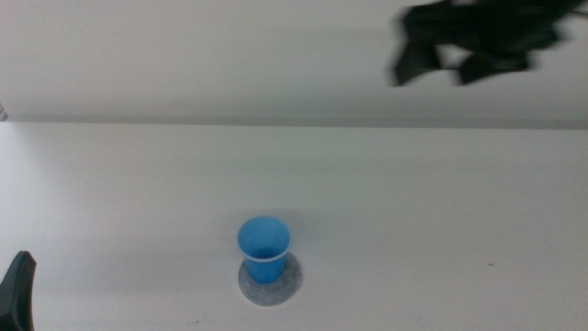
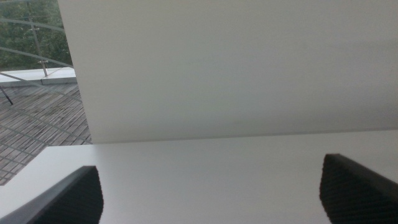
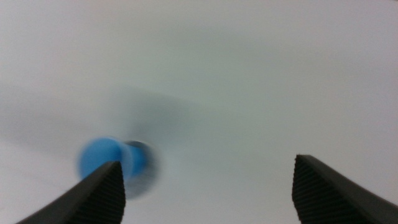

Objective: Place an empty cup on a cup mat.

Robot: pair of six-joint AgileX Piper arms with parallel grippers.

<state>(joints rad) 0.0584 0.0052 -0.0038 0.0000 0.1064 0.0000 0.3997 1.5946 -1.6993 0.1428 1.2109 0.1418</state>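
Already the cup (image 1: 265,246) stands upright on the cup mat (image 1: 272,284), near the front edge of the desk (image 1: 441,202) and about midway along it. A crescent of grey disc shows at the cup's front and sides, so the cup looks roughly centred, perhaps a little toward the back of the mat. Nothing shows inside the cup.

High above the back right part of the desk, the right hand (image 1: 478,41) is a dark blur, well apart from the cup. Its wrist view shows the jaws spread wide with nothing between them, and the cup (image 3: 112,162) and mat blurred far below. By my reading the placing is done and this arm is in the pulling-away step.

Down at the front left corner of the desk waits the left hand (image 1: 18,290), jaws wide apart and holding nothing, facing bare desk and wall.

What remains seems only to bring the right arm to rest without passing low over the cup, which looks light and easily toppled.
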